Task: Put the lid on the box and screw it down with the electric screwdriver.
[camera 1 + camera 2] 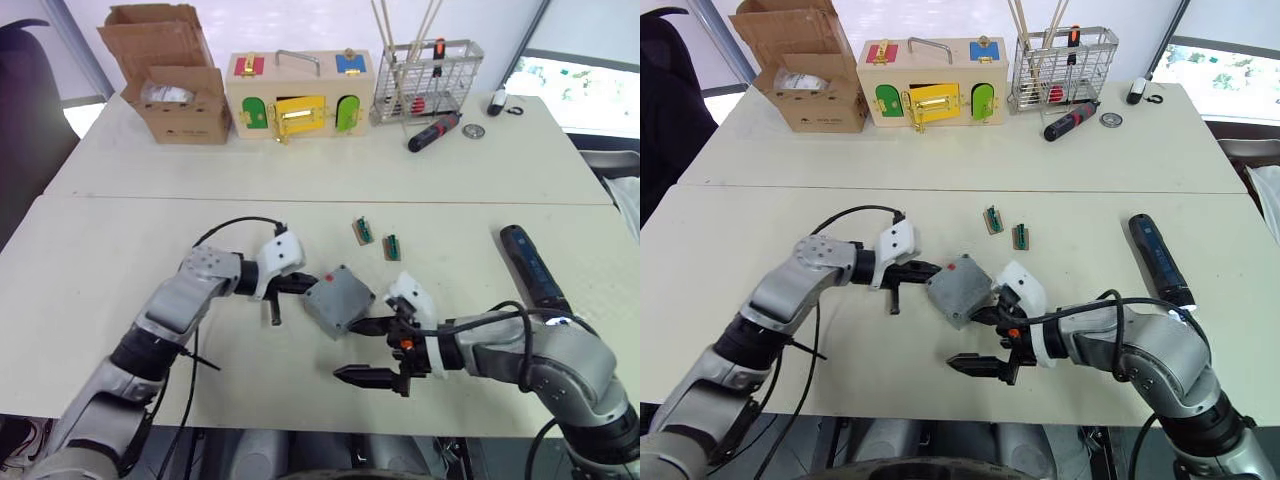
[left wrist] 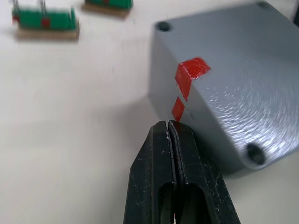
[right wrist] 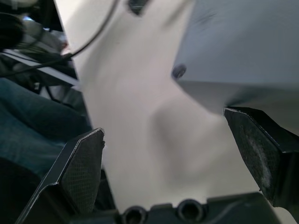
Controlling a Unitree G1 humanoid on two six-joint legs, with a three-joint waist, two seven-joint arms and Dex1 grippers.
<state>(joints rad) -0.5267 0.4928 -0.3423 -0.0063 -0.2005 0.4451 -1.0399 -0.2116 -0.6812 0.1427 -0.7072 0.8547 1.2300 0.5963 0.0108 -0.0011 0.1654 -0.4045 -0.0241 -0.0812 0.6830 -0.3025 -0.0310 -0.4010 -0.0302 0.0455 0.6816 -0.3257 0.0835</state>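
Between two claws: one box point(image 1: 338, 299); behind it, two green blocks point(image 1: 377, 238).

No words, brand names or numbers can be read anywhere. The box point(image 2: 229, 88) carries 2 plain red marks at one edge, with no lettering on them. The cardboard carton point(image 1: 185, 110), at about 11 o'clock on the table, shows only an illegible dark print.
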